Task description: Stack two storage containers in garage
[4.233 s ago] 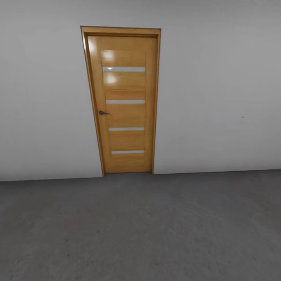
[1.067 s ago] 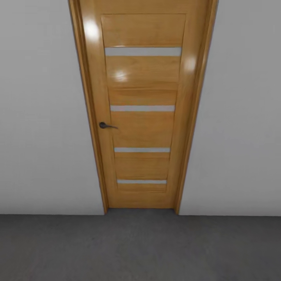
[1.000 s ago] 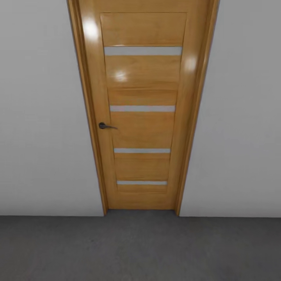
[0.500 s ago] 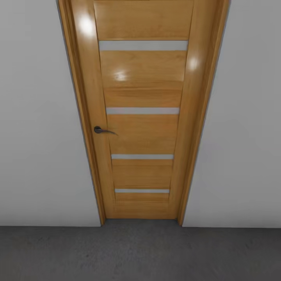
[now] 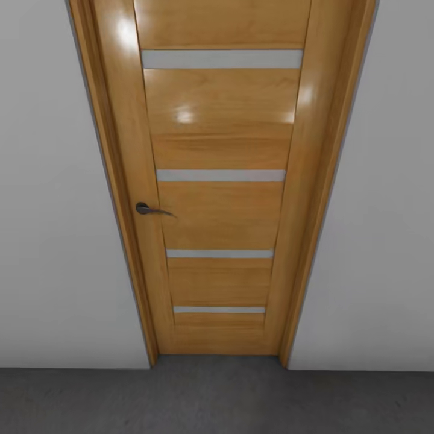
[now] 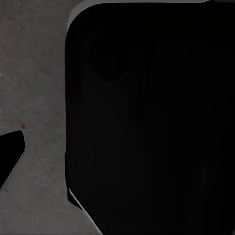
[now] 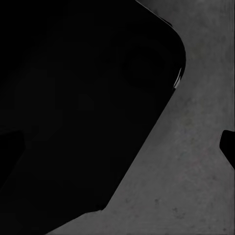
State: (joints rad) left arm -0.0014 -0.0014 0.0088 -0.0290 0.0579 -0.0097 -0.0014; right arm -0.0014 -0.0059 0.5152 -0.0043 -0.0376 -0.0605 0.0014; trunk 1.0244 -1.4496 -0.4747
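Note:
I am in the garage, close to its orange-wood door [image 5: 220, 211], which is shut and has four pale slits. The dark-grey concrete floor [image 5: 217, 401] runs along the bottom of the head view. The two storage containers and the living room are out of view. In the left wrist view a black fingertip [image 6: 11, 155] sits at the picture's edge over the concrete [image 6: 34, 73]. In the right wrist view a black fingertip [image 7: 228, 147] sits at the opposite edge. Nothing is held by either gripper, and both look open.
A dark lever handle [image 5: 144, 208] sits on the door's left side. Plain white wall flanks the frame on the left [image 5: 54, 241] and right [image 5: 386, 241]. A large black part of my own body [image 6: 147, 122] [image 7: 73, 98] covers much of both wrist views.
The camera has moved closer to the door. The door now shows larger, its top has left the picture, and less floor shows below it.

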